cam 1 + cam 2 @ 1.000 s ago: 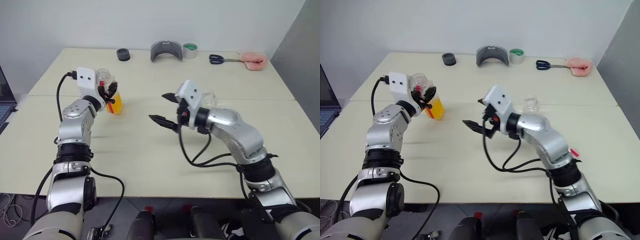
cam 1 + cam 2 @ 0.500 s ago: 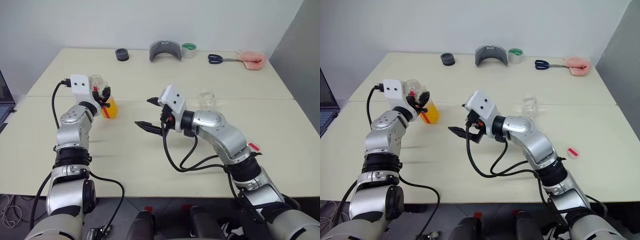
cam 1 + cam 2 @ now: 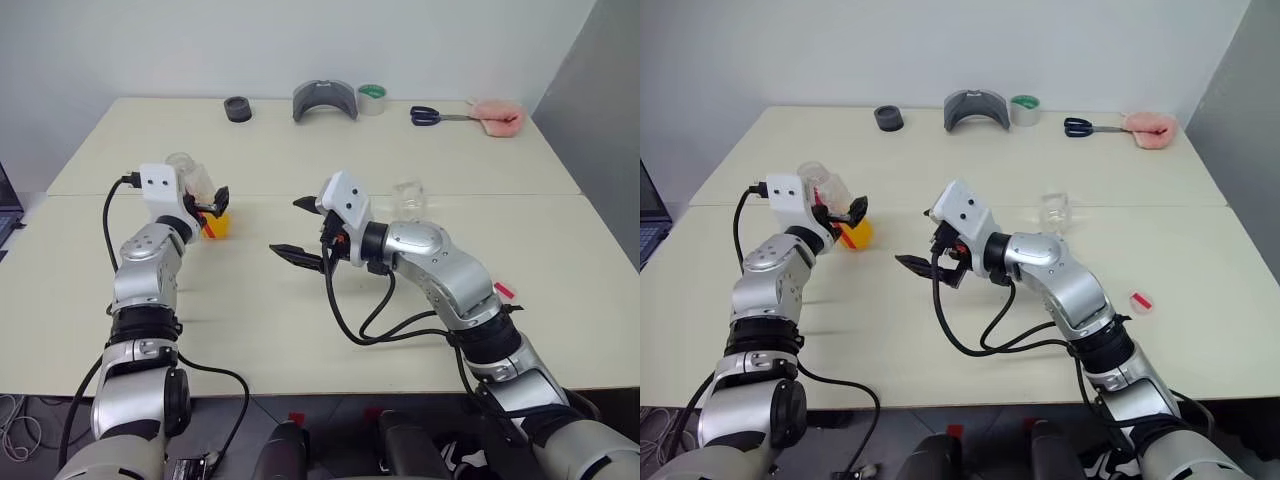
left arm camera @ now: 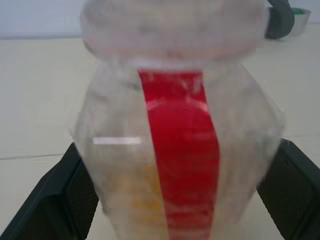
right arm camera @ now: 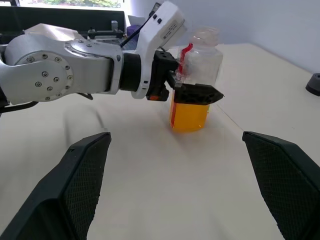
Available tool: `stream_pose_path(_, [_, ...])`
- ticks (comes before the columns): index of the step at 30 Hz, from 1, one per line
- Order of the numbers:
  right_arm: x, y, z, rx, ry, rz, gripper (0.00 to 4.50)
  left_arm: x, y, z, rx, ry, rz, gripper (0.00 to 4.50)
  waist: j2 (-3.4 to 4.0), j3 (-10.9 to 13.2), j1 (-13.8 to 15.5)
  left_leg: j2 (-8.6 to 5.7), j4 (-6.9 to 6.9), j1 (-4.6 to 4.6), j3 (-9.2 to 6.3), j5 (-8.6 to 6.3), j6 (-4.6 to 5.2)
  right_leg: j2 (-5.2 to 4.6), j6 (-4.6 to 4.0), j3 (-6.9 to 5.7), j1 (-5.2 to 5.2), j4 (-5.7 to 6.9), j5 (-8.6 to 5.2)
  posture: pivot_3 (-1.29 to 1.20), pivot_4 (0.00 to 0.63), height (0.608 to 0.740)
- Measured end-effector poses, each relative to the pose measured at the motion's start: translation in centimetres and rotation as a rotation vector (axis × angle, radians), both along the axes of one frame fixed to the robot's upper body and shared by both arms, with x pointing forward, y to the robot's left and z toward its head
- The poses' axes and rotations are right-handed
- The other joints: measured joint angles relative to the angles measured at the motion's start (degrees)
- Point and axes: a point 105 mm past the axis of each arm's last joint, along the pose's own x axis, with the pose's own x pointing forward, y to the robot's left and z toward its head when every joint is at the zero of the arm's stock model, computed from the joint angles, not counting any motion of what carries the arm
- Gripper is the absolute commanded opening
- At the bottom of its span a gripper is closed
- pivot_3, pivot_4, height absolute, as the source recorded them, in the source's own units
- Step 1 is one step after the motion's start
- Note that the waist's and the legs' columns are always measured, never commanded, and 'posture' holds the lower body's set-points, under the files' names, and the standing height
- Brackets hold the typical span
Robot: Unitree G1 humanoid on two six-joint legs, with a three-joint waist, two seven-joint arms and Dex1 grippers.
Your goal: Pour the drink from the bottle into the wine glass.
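- Since a second ago your left gripper has lowered the bottle onto the table near its left edge and spread its fingers off it.
- Your right gripper hangs wide open, empty.
- Farther right, the wine glass looks empty, so you likely still have the drink to pour.

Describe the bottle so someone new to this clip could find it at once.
On the cream table, look to its left half, just ahead of the left gripper. Between that gripper's open black fingers stands a small clear plastic bottle, upright on the table. Its orange liquid at the bottom and red label strip set it apart from the empty clear glass farther right.
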Motion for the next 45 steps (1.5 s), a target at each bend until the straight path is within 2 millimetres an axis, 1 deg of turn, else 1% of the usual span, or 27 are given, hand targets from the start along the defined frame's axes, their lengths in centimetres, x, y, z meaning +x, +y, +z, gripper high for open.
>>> stream_pose_path(4, [0.1, -0.3, -0.9, -0.004, 0.037, -0.014, 4.50, -0.8, -0.1, -1.8, -0.001, 0.029, 0.000, 4.47, 0.00, 0.00, 0.00, 0.02, 0.00, 0.00, 0.00, 0.00, 0.00, 0.00, 0.00, 0.00, 0.00, 0.01, 0.00, 0.00, 0.150, 0.740])
stream_pose_path(9, [0.1, -0.5, -1.2, -0.009, 0.047, -0.021, 4.50, -1.6, -0.2, -2.5, 0.009, 0.008, 0.000, 4.47, -0.01, -0.01, 0.04, 0.01, 0.00, 0.00, -0.01, 0.00, 0.01, -0.01, 0.00, 0.00, -0.01, 0.02, 0.00, 0.00, 0.150, 0.740])
stream_pose_path(12, [0.1, -0.8, -1.3, -0.011, 0.046, -0.028, 4.50, -2.4, 0.0, -3.2, 0.021, -0.001, 0.004, 4.47, -0.01, -0.01, 0.03, 0.02, -0.01, 0.00, -0.01, -0.01, 0.01, -0.02, 0.00, 0.01, -0.01, 0.02, 0.00, 0.00, 0.150, 0.740])
stream_pose_path(16, [0.4, -2.5, -2.1, -0.023, 0.070, -0.086, 4.50, -4.4, 0.1, -4.7, 0.046, -0.002, 0.020, 4.47, -0.03, -0.02, 0.08, 0.04, -0.01, 0.00, -0.03, -0.08, 0.14, -0.12, 0.00, 0.03, -0.01, -0.01, 0.00, 0.00, 0.150, 0.740])
stream_pose_path(18, [0.3, -3.4, -2.2, -0.015, 0.082, -0.111, 4.50, -5.4, -0.1, -5.1, 0.059, -0.002, 0.008, 4.47, -0.03, -0.02, 0.12, 0.05, -0.02, 0.00, -0.03, -0.10, 0.18, -0.12, 0.00, 0.03, 0.00, -0.02, 0.00, 0.00, 0.150, 0.740])
stream_pose_path(21, [0.2, -5.7, -2.0, 0.011, 0.116, -0.169, 4.50, -7.5, -1.4, -5.6, 0.131, -0.004, -0.057, 4.47, -0.03, -0.02, 0.24, 0.10, -0.04, -0.01, -0.04, -0.11, 0.19, -0.18, -0.01, 0.05, 0.01, -0.05, 0.00, 0.00, 0.150, 0.740])
stream_pose_path(23, [0.2, -7.3, -1.5, 0.041, 0.137, -0.221, 4.50, -8.5, -2.2, -5.8, 0.184, -0.005, -0.099, 4.47, -0.03, -0.02, 0.39, 0.06, -0.03, -0.01, -0.02, -0.12, 0.21, -0.17, -0.01, 0.05, 0.03, -0.06, 0.00, 0.00, 0.150, 0.740])
stream_pose_path(24, [0.3, -8.2, -1.0, 0.066, 0.153, -0.250, 4.50, -9.0, -3.1, -5.7, 0.205, -0.012, -0.145, 4.47, -0.03, -0.02, 0.45, 0.07, -0.03, -0.02, -0.02, -0.12, 0.21, -0.15, -0.01, 0.05, 0.03, -0.07, 0.00, 0.00, 0.150, 0.740])
stream_pose_path(26, [0.9, -11.1, 0.2, 0.100, 0.181, -0.341, 4.50, -9.9, -6.0, -5.2, 0.202, -0.026, -0.291, 4.47, -0.03, -0.02, 0.76, 0.06, -0.03, -0.01, 0.07, -0.12, 0.22, -0.14, 0.00, 0.02, 0.10, -0.08, 0.00, 0.00, 0.150, 0.740])
stream_pose_path(27, [1.4, -12.6, 0.6, 0.101, 0.200, -0.393, 4.50, -10.2, -7.4, -4.9, 0.183, -0.029, -0.367, 4.47, -0.03, -0.02, 0.99, 0.05, -0.01, -0.02, 0.12, -0.12, 0.22, -0.13, 0.00, 0.01, 0.12, -0.10, 0.00, 0.00, 0.150, 0.740])
stream_pose_path(28, [1.8, -13.6, 1.0, 0.099, 0.214, -0.429, 4.50, -10.5, -8.4, -4.7, 0.171, -0.029, -0.424, 4.47, -0.03, -0.02, 1.09, 0.01, -0.02, -0.02, 0.16, -0.12, 0.23, -0.12, 0.00, 0.02, 0.12, -0.13, 0.00, 0.00, 0.150, 0.740])
stream_pose_path(30, [3.6, -16.1, 1.5, 0.056, 0.292, -0.509, 4.50, -10.7, -10.4, -3.9, 0.156, -0.012, -0.576, 4.47, -0.02, -0.01, 1.22, -0.05, -0.01, 0.00, 0.28, -0.12, 0.24, -0.01, 0.00, 0.03, 0.12, -0.12, 0.00, 0.00, 0.150, 0.740])
stream_pose_path(31, [4.7, -17.5, 1.8, 0.035, 0.346, -0.557, 4.50, -10.7, -11.3, -3.1, 0.168, -0.013, -0.654, 4.47, -0.01, -0.01, 1.19, 0.00, -0.03, 0.01, 0.31, -0.12, 0.25, 0.06, -0.01, 0.01, 0.11, -0.12, 0.00, 0.00, 0.150, 0.740])
stream_pose_path(33, [6.2, -19.8, 2.2, 0.016, 0.427, -0.623, 4.50, -10.8, -12.5, -1.2, 0.202, -0.035, -0.775, 4.47, -0.01, -0.01, 0.96, 0.06, -0.10, 0.06, 0.36, -0.12, 0.26, 0.13, -0.09, 0.03, 0.12, -0.17, -0.04, 0.00, 0.150, 0.740])
stream_pose_path(34, [6.8, -20.4, 2.0, 0.007, 0.461, -0.639, 4.50, -10.9, -12.8, -0.6, 0.213, -0.040, -0.819, 4.47, 0.00, -0.02, 0.73, 0.07, -0.17, 0.06, 0.37, -0.12, 0.26, 0.13, -0.10, 0.03, 0.12, -0.21, -0.05, 0.00, 0.150, 0.740])
stream_pose_path(35, [7.4, -20.8, 1.6, -0.010, 0.512, -0.647, 4.50, -11.0, -13.0, -0.3, 0.233, -0.033, -0.862, 4.47, 0.00, -0.02, 0.29, 0.09, -0.17, 0.07, 0.44, -0.13, 0.27, 0.14, -0.13, 0.05, 0.12, -0.20, -0.07, 0.00, 0.150, 0.740])
stream_pose_path(38, [9.0, -21.9, -0.8, -0.067, 0.674, -0.659, 4.50, -11.9, -14.3, -0.1, 0.294, 0.004, -1.029, 4.47, 0.02, 0.00, -0.39, 0.07, -0.18, 0.05, 0.58, -0.14, 0.29, 0.10, -0.12, 0.15, 0.10, -0.26, -0.06, 0.00, 0.150, 0.740])
stream_pose_path(40, [9.4, -22.1, -1.7, -0.087, 0.722, -0.663, 4.50, -12.4, -14.9, -0.1, 0.309, 0.015, -1.088, 4.47, 0.03, 0.02, -0.54, 0.05, -0.16, 0.03, 0.63, -0.15, 0.31, 0.07, -0.11, 0.18, 0.10, -0.28, -0.06, 0.00, 0.150, 0.740])
stream_pose_path(41, [9.6, -22.1, -2.2, -0.097, 0.743, -0.655, 4.50, -12.8, -15.3, -0.2, 0.311, 0.018, -1.128, 4.47, 0.03, 0.02, -0.52, 0.06, -0.14, -0.02, 0.56, -0.16, 0.31, 0.06, -0.11, 0.14, 0.09, -0.30, -0.06, 0.00, 0.150, 0.740])
stream_pose_path(42, [10.0, -21.6, -2.6, -0.108, 0.773, -0.642, 4.50, -13.2, -15.4, -0.5, 0.329, 0.041, -1.170, 4.47, 0.07, 0.05, -0.71, 0.06, -0.13, -0.05, 0.61, -0.15, 0.31, 0.07, -0.09, 0.17, 0.02, -0.27, -0.05, 0.00, 0.150, 0.740])
stream_pose_path(45, [10.9, -20.2, -2.8, -0.124, 0.784, -0.615, 4.50, -14.1, -15.9, -0.8, 0.346, 0.052, -1.236, 4.47, 0.07, 0.05, -1.00, 0.07, -0.10, -0.02, 0.53, -0.15, 0.31, 0.08, -0.09, 0.13, 0.03, -0.17, -0.05, 0.00, 0.150, 0.740])
